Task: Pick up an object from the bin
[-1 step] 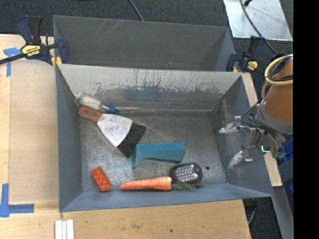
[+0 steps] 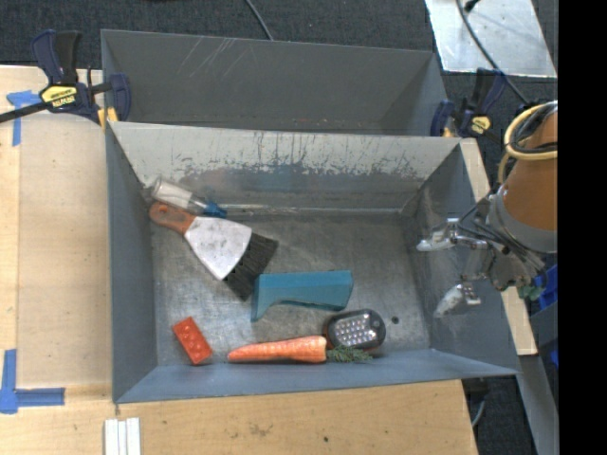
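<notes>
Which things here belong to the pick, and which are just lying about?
Job: open gripper, bin, and its pickable things: carrot, black lamp, blue block, red brick, brush, clear-handled tool.
Lying about: black cable on the floor behind the bin.

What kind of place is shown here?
Probably a robotics lab: a grey metal bin holds unrelated loose things, like a carrot and a red brick, and a robot gripper hangs at its right side.
</notes>
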Controlling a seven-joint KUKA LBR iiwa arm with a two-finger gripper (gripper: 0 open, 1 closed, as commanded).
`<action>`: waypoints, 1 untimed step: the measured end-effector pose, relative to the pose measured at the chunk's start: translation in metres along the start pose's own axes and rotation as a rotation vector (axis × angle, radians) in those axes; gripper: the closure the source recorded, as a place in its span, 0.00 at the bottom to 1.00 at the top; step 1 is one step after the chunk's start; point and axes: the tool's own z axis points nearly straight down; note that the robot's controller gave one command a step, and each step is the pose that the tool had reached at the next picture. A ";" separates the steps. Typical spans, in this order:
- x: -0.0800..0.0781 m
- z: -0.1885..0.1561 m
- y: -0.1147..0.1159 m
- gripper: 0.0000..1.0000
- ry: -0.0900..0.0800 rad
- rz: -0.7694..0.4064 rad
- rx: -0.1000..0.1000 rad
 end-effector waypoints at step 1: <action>-0.005 0.057 0.040 0.00 -0.004 -0.081 0.001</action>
